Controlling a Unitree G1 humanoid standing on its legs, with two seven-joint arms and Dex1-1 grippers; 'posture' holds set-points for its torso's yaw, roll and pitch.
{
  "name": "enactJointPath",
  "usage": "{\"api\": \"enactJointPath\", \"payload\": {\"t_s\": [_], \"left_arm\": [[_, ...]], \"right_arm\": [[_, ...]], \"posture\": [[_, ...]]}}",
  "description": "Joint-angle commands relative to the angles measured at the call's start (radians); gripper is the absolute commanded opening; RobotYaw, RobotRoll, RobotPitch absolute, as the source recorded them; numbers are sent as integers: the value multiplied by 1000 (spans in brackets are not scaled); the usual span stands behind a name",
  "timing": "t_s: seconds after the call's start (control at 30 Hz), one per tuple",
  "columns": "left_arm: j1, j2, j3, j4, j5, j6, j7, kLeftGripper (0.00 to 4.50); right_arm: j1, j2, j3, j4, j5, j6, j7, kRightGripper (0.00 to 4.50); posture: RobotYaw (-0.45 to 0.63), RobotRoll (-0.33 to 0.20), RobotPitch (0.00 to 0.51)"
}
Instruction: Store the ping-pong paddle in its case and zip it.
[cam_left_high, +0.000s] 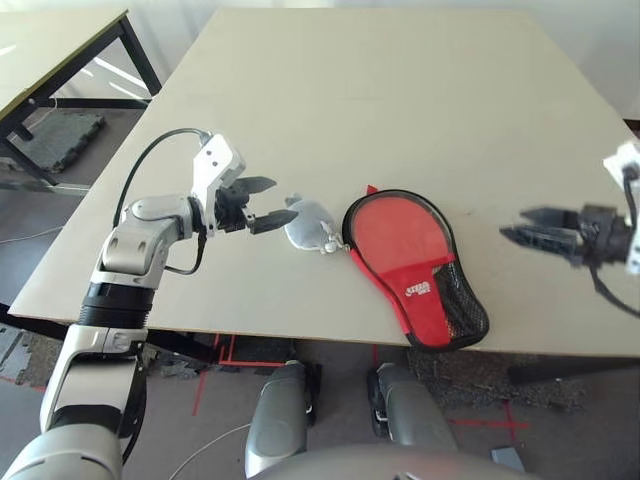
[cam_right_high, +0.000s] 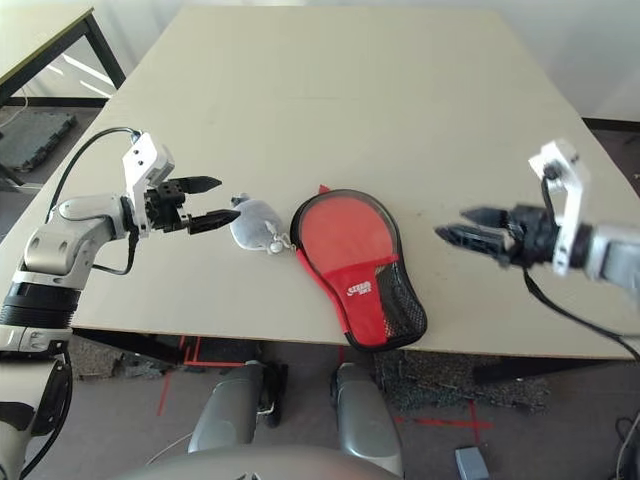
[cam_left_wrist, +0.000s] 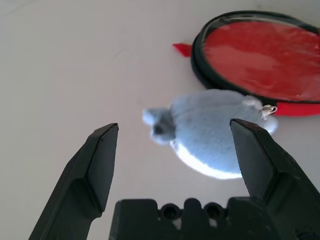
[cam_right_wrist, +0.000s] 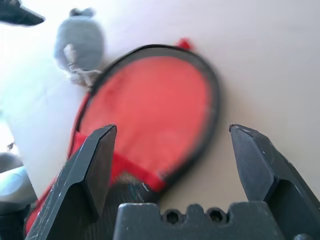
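Observation:
The red case lies flat near the table's front edge, its black zipper rim running round it and its mesh pocket and white logo facing up. The ping-pong paddle shows through the case's clear window. A grey plush ball hangs off the case's zipper on its left side. My left gripper is open just left of the plush ball, fingers pointing at it without touching. Right of the case, and apart from it, my right gripper is open with nothing between its fingers.
The beige table stretches bare behind the case. Its front edge runs just below the case's handle end. A second table with black legs stands off to the far left across a floor gap.

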Motion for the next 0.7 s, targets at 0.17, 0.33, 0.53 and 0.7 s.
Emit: {"api": "enactJointPath", "payload": {"t_s": [0.17,0.33,0.53,0.7], "left_arm": [[23,11,9,-54,-13,52,4,4500],[31,8,14,-71,-18,82,13,4500],[40,-5,24,-100,-50,123,13,4500],[32,-9,37,-116,-95,171,15,4500]], "right_arm": [[-56,81,175,59,-160,-121,-1,4478],[-73,121,221,113,-225,-181,13,4478],[-102,173,240,216,-287,-230,15,4478],[-128,199,248,284,-294,-191,40,4478]], "posture": [[103,0,110],[108,0,112],[131,0,117],[143,0,121]]}}
